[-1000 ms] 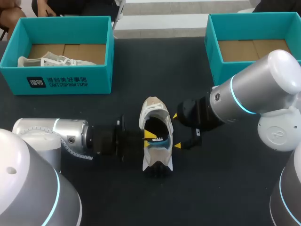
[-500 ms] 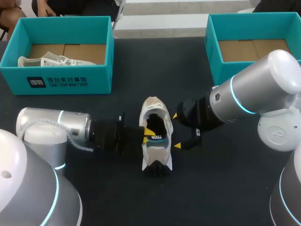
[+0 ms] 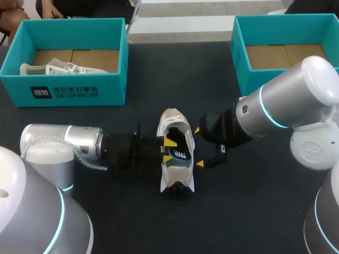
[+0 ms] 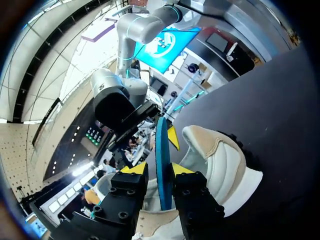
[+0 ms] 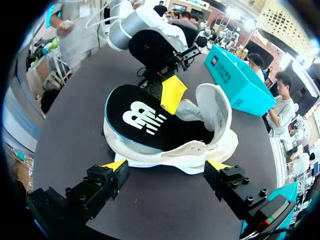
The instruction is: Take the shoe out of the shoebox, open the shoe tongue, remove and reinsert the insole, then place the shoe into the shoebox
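A white and tan shoe (image 3: 175, 174) lies on the dark table, toe toward the far side and tongue pulled up. Its black insole (image 3: 181, 154), with a white logo, rests tilted in the shoe's mouth. My left gripper (image 3: 169, 150) reaches into the mouth from the left. In the left wrist view the insole's blue edge (image 4: 161, 150) stands between the open fingers (image 4: 134, 169) of the left gripper (image 4: 156, 171) with a small gap on each side. My right gripper (image 3: 198, 147) is wide open beside the shoe's right flank. From the right wrist, the shoe (image 5: 200, 150) lies just ahead of the right gripper (image 5: 165, 167).
A teal shoebox (image 3: 63, 91) at the far left holds another white shoe (image 3: 55, 69). A second teal box (image 3: 241, 58) with a cardboard floor stands at the far right. Bare dark table (image 3: 169, 222) lies in front of the shoe.
My left gripper pushed further into the shoe's mouth, then its fingers parted from shut around the insole. The insole now shows its logo face. The right arm kept still.
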### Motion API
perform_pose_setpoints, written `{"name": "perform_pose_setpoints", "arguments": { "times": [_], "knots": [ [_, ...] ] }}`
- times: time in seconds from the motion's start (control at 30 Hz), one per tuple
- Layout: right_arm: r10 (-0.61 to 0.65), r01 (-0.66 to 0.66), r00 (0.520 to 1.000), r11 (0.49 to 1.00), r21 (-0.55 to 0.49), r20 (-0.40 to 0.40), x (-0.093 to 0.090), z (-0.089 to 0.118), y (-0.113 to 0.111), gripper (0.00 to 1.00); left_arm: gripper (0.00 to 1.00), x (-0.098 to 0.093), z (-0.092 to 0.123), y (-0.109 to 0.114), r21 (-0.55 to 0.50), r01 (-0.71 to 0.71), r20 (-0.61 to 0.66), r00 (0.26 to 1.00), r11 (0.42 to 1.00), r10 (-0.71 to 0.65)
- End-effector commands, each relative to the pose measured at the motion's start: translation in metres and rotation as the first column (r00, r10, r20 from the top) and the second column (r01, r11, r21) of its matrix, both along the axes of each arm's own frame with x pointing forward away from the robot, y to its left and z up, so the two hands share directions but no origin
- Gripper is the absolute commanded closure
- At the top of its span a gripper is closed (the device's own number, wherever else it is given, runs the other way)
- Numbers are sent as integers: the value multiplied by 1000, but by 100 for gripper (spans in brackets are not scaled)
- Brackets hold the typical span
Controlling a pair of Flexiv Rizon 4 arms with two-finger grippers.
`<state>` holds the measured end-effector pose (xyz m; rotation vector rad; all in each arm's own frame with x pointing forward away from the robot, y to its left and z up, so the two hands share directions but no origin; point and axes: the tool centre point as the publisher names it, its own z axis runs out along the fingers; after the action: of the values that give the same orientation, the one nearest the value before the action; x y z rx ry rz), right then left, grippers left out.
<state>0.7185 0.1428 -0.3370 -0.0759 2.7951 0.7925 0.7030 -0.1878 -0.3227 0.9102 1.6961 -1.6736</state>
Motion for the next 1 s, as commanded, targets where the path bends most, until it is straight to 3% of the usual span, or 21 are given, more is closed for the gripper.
{"name": "perform_pose_setpoints", "arguments": {
  "times": [0.03,0.2,0.27,0.33,0.37,0.5,0.8,1.0],
  "knots": [
    [0,0,1000,1000,2,1,-1,0,-1,0,72,-15,9,2,2,-1,10,1000,1000,1],
    [0,0,1000,1000,2,1,-1,0,-1,0,76,-22,12,-5,-11,16,16,1000,1000,-16],
    [0,0,1000,1000,2,1,-1,0,-1,0,82,-26,13,-8,-12,28,19,999,1000,-28],
    [0,0,1000,1000,2,1,-1,0,-1,0,97,-28,12,-11,-12,36,19,999,999,-36],
    [0,0,1000,1000,2,1,-1,0,-1,0,100,-29,10,-12,-9,44,18,999,999,-44],
    [0,0,1000,1000,2,1,-1,0,-1,0,100,-26,1,-12,2,52,12,999,999,-52],
    [0,0,1000,1000,2,1,-1,0,-1,0,100,1,-27,-4,82,79,36,996,993,-82],
    [0,0,1000,1000,2,1,-1,0,-1,0,100,2,-29,1,83,65,40,997,994,-68]
  ]
}}
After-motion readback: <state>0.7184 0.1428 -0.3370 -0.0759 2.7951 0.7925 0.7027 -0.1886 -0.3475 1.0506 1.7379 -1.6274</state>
